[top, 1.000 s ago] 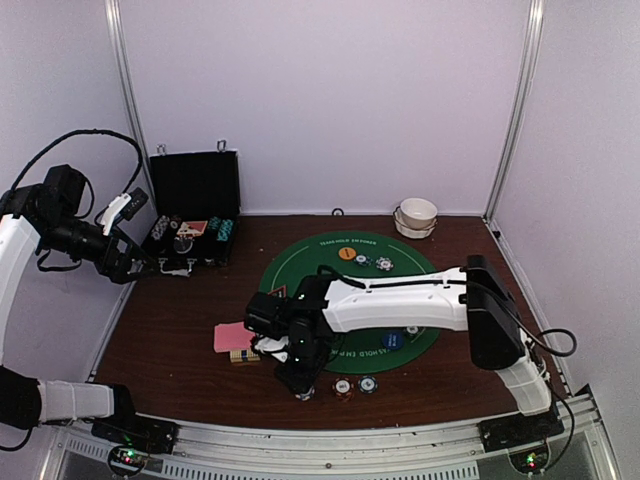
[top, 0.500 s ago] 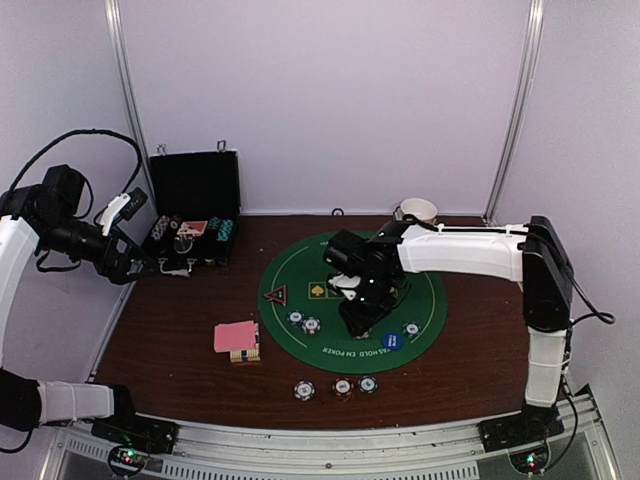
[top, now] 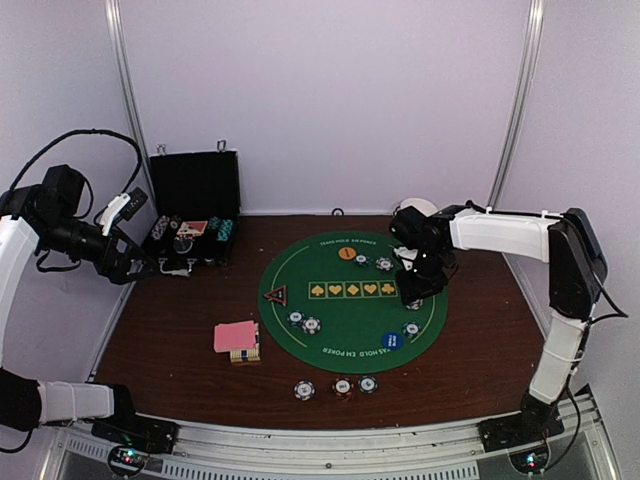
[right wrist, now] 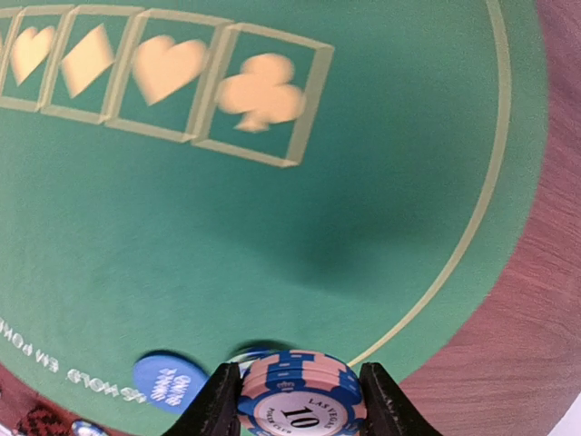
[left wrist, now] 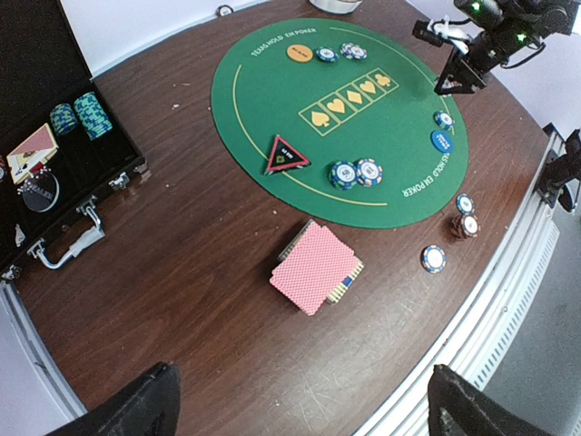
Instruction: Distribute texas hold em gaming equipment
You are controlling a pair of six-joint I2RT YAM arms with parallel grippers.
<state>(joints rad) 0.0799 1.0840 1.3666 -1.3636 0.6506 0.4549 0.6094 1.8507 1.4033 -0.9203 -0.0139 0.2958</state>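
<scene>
Poker chips (top: 342,386) line the brown table's (top: 180,345) front edge, pink-backed cards (top: 236,336) lying just beyond. Over the green mat's (top: 350,318) right rim, the right gripper (top: 413,291) clamps a chip stack (right wrist: 292,406); farther back, the left gripper (top: 138,264) gapes empty beside a black case (top: 195,190).

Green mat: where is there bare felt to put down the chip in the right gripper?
For the held chip, bare felt lies below the suit boxes, between the chip pair and the blue button, and between the club box and the mat edge. Crowded: the far rim, with the orange button and two chips, and the left side by the red triangle.
</scene>
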